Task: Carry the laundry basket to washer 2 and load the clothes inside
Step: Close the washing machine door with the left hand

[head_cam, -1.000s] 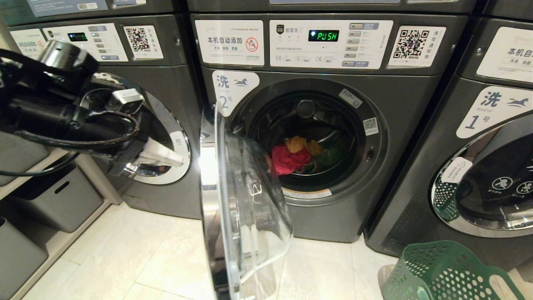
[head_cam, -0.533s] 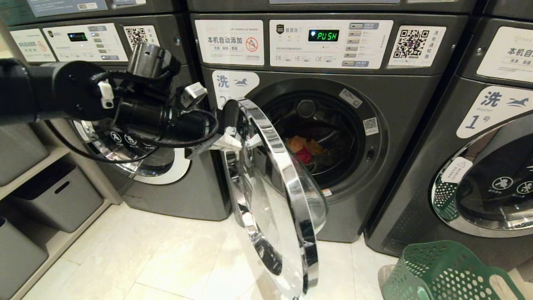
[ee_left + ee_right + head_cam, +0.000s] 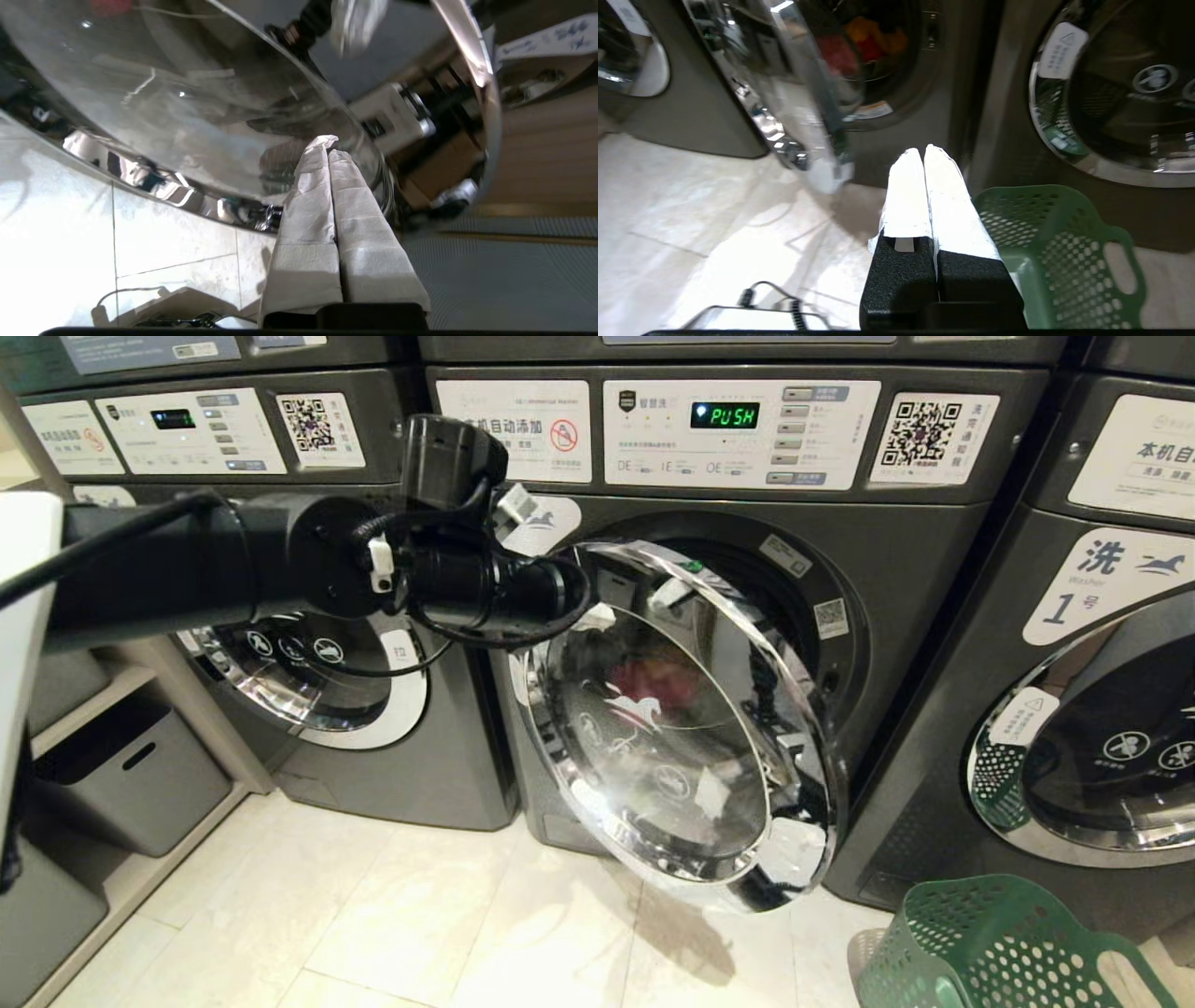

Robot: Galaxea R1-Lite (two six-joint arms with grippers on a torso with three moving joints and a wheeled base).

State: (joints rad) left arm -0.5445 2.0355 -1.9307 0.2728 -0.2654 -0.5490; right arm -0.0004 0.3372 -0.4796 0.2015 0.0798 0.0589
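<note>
Washer 2 (image 3: 896, 569) stands in the middle, its chrome-rimmed glass door (image 3: 681, 737) swung most of the way towards the opening. The clothes (image 3: 644, 679), red and yellow-orange, lie in the drum (image 3: 864, 39) and show dimly through the glass. My left arm reaches across from the left. Its gripper (image 3: 327, 142) is shut and empty, tips against the outer face of the door (image 3: 196, 107). The green laundry basket (image 3: 990, 943) stands on the floor at the lower right. My right gripper (image 3: 923, 151) hangs shut and empty just beside the basket (image 3: 1064, 252).
Washer 1 (image 3: 1102, 709) stands to the right with its door closed, and another closed washer (image 3: 308, 672) to the left. Grey bins (image 3: 140, 784) sit on low shelves at the far left. A cable (image 3: 775, 298) lies on the pale tiled floor.
My left arm has swept from the far left towards the right, and washer 2's door has swung from wide open to nearly closed. The basket has not moved.
</note>
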